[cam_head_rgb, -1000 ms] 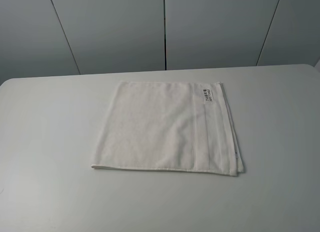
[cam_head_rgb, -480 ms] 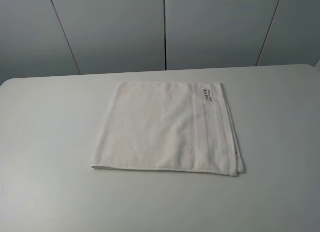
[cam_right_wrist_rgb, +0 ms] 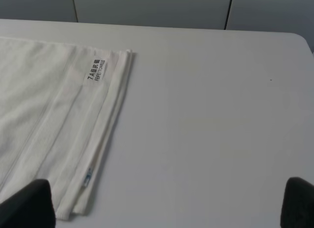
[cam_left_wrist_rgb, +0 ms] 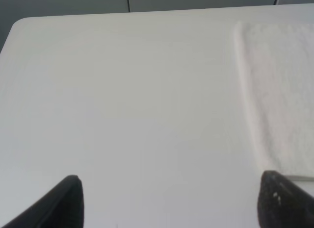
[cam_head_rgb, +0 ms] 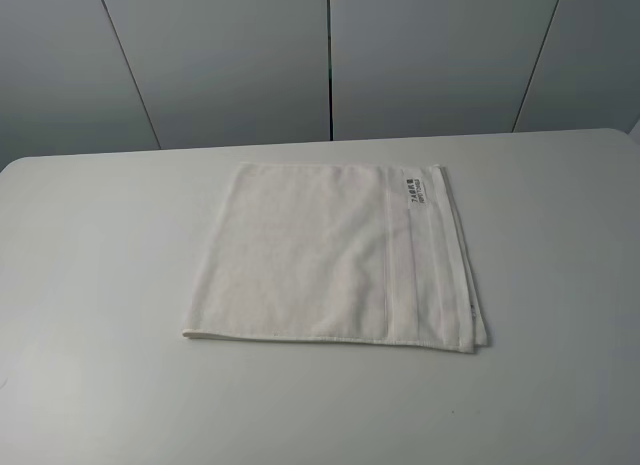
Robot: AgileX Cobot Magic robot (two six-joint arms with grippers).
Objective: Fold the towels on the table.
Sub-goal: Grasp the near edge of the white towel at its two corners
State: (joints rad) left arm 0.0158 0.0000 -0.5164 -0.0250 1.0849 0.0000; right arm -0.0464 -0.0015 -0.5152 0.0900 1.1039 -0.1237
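The white terry towel [cam_head_rgb: 330,250] lies flat on the white table [cam_head_rgb: 90,285], folded into a rough square, with a woven border band and a small dark-printed label [cam_head_rgb: 415,190] near its far right corner. Neither arm shows in the high view. In the left wrist view my left gripper [cam_left_wrist_rgb: 171,201] is open and empty above bare table [cam_left_wrist_rgb: 122,90], with the towel's left edge [cam_left_wrist_rgb: 279,90] beside one fingertip. In the right wrist view my right gripper [cam_right_wrist_rgb: 167,203] is open and empty above bare table, with the towel's layered right edge [cam_right_wrist_rgb: 44,115] beside its left fingertip.
A grey panelled wall [cam_head_rgb: 330,55] stands behind the table's far edge. The table's rounded far corners show in the left wrist view [cam_left_wrist_rgb: 14,24] and the right wrist view [cam_right_wrist_rgb: 301,38]. Bare tabletop [cam_right_wrist_rgb: 211,115] surrounds the towel on all sides.
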